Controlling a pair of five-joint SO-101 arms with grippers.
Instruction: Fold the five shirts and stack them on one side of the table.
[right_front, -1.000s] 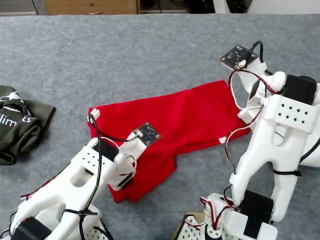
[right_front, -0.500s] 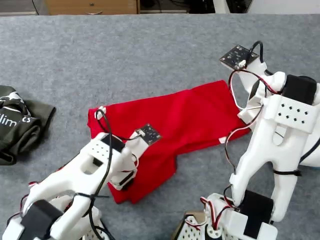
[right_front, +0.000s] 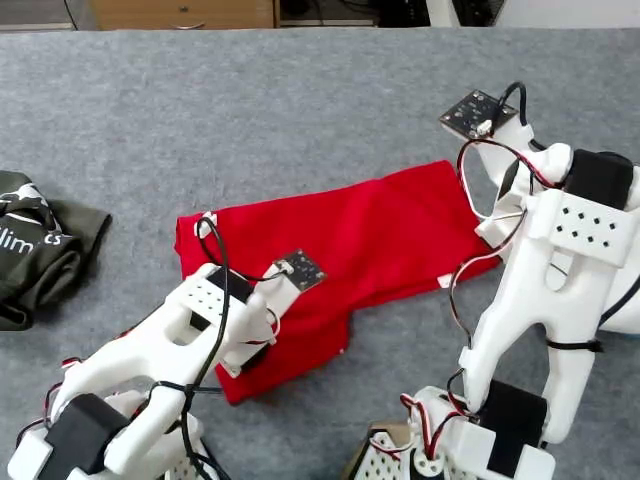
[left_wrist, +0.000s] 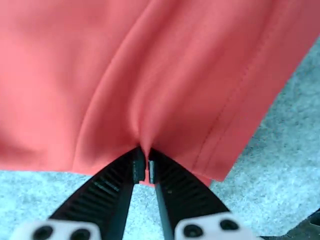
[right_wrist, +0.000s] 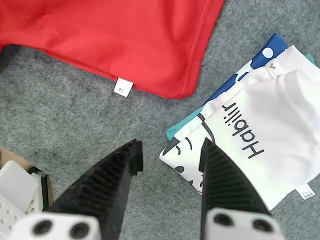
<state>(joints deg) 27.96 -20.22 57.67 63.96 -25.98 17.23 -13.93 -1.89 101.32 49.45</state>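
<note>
Pinching the red shirt (left_wrist: 175, 60) in our left gripper (left_wrist: 145, 162) | we are holding our right gripper (right_wrist: 171, 150) spread above the grey table (right_front: 300, 110) | wooden cabinet (right_front: 180, 13) standing behind.

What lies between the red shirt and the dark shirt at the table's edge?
Bare grey table between the red shirt and the dark shirt, in the high view.
</note>
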